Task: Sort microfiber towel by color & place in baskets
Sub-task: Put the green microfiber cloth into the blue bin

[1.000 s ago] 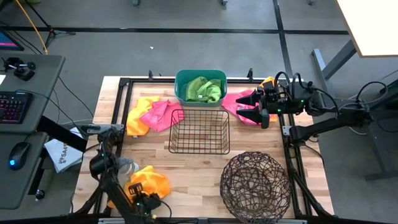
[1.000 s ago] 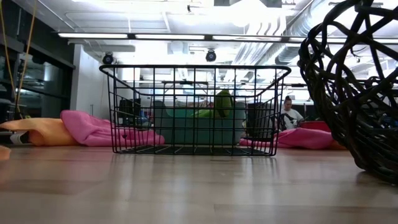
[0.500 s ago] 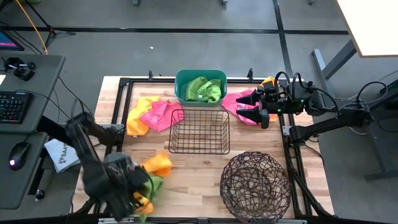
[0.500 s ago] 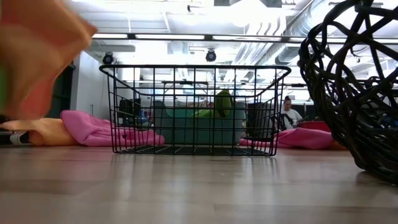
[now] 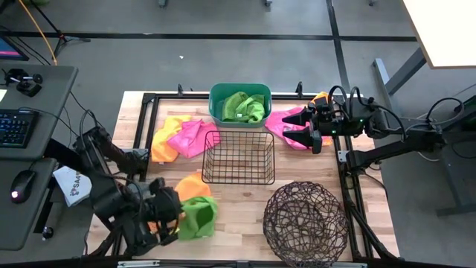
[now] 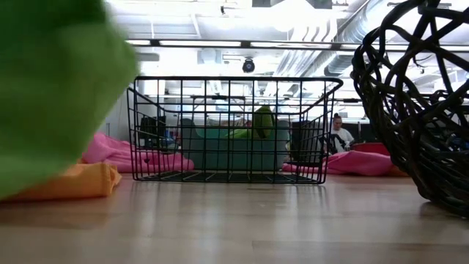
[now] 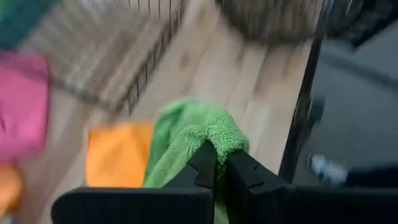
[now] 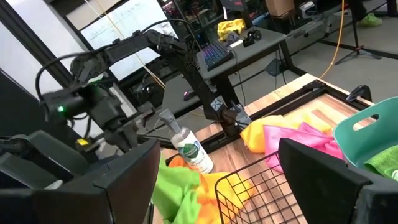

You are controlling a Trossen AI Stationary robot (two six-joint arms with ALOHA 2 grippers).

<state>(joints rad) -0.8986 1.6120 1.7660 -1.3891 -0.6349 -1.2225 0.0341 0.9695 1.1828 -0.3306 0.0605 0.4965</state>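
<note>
- Now a fuzzy green microfiber towel [image 7: 186, 140] is clamped in the left tool [image 7: 219, 167], held off the wooden bench [image 5: 238, 197] beside a flat orange towel [image 5: 192, 186].
- Right tool [image 5: 306, 128] is held spread apart over a crumpled pink towel [image 5: 281, 117], near the teal rectangular plastic tub [image 5: 239, 91].

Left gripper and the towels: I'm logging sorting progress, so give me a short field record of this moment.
left gripper: shut on green towel, lifted near the table's front left
right gripper: open, waiting above pink towel at back right
teal tub: holds green towels
black wire basket: no towels in it
round brown wire basket: contents unclear
orange towel: on the table beside the lifted green towel
orange and pink towels: piled at back left
</note>
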